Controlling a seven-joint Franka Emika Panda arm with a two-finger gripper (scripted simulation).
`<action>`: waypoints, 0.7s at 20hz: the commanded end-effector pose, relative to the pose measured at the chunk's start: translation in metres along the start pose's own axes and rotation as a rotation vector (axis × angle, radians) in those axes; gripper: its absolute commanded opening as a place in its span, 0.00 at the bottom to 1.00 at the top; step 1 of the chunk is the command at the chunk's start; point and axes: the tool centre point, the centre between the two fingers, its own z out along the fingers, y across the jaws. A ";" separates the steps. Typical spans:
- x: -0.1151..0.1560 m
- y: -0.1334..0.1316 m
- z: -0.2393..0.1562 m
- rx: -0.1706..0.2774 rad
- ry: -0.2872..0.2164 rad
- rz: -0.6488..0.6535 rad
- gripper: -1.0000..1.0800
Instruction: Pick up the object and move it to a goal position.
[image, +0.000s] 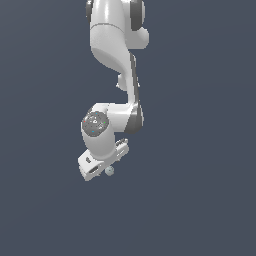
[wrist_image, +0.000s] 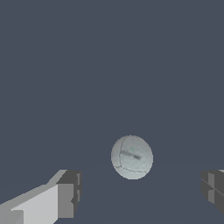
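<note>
sphere (wrist_image: 131, 157) between the spread jaws, touching neither, just beside gripper (image: 98, 169)

We see just 1 thing apart from the task here: a plain, flat surface (image: 200, 150) in dark slate blue-grey that fills both views from edge to edge. In the exterior view it is evenly lit and uniform in colour, with no seams, markings or texture that we can make out. In the wrist view the same surface (wrist_image: 109, 65) looks equally smooth and matte. We cannot tell from either view whether it is a table or a floor, since no edge of it shows.
</note>
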 end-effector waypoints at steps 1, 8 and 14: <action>0.000 0.000 0.000 0.000 0.000 0.000 0.96; 0.000 0.000 0.025 0.000 0.000 -0.003 0.96; -0.001 0.000 0.050 0.000 0.001 -0.005 0.96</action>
